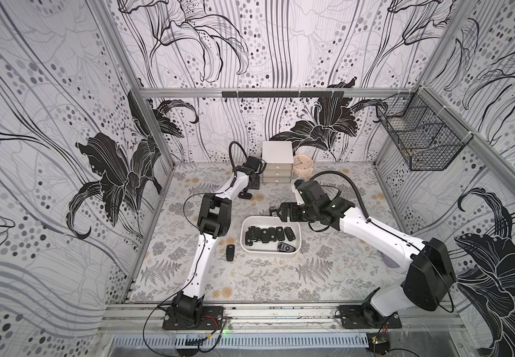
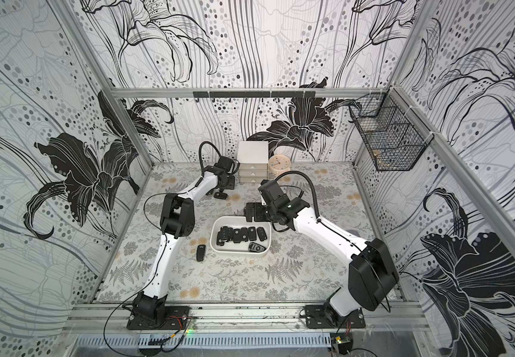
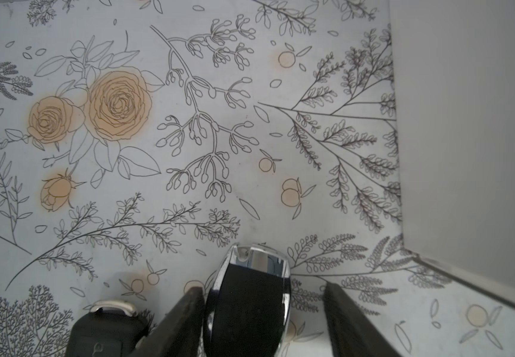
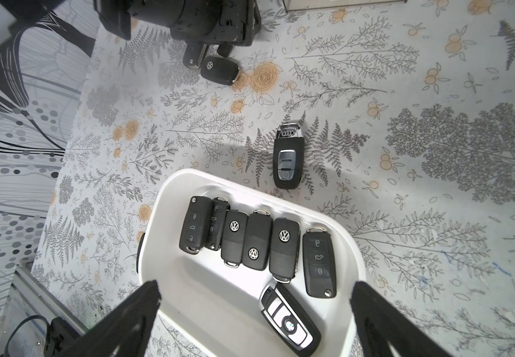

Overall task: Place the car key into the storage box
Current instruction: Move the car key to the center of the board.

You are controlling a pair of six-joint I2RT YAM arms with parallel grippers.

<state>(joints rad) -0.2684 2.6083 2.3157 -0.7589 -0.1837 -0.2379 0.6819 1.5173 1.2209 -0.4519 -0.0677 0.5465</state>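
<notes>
So the left tool [image 3: 262, 289] is straddling the black, chrome-edged car key [image 3: 246, 309] on the floral tabletop [image 3: 250, 92], jaws apart with a gap on one side, well apart from the shallow white plastic storage box [image 1: 268, 253]. I'd be centring before squeezing so it isn't skidding. The right tool [image 4: 256, 287] is hanging with its jaws spread wide.
</notes>
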